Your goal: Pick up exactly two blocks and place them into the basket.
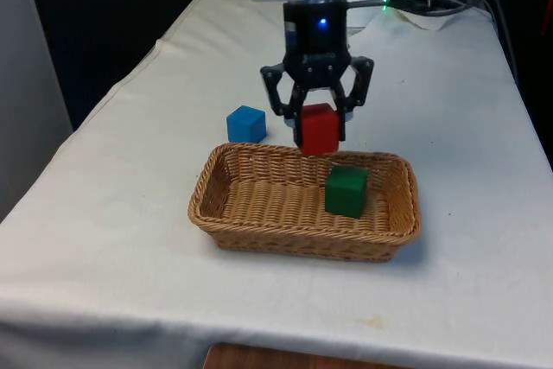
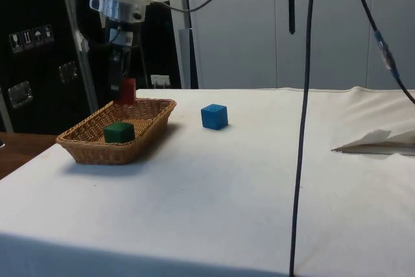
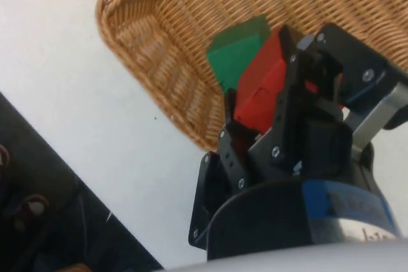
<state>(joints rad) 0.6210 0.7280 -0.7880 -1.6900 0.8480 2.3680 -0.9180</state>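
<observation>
Between the black fingers (image 1: 319, 127) we note a red cube block (image 1: 319, 130), clamped and held above the rectangular woven wicker basket (image 1: 259, 205). Below them a green cube block (image 1: 346, 191) lies inside: one placed, second awaiting release. A blue cube block (image 1: 246, 124) sits on the tabletop beyond.

Even, soft light from above fills the front view; the white cloth on the desk (image 1: 130, 239) reads bright without blown glare. The wicker basket (image 1: 259, 226) casts a faint, diffuse shadow along its lower edge and to the right. The upper left of that frame falls into deep black. In the side view the cloth looks slightly grey toward the bottom of the frame, and the basket (image 2: 91, 150) throws a soft shadow toward the lower left. In the wrist view the end effector (image 3: 268, 125) looks dark and soft-edged at the lower right.
</observation>
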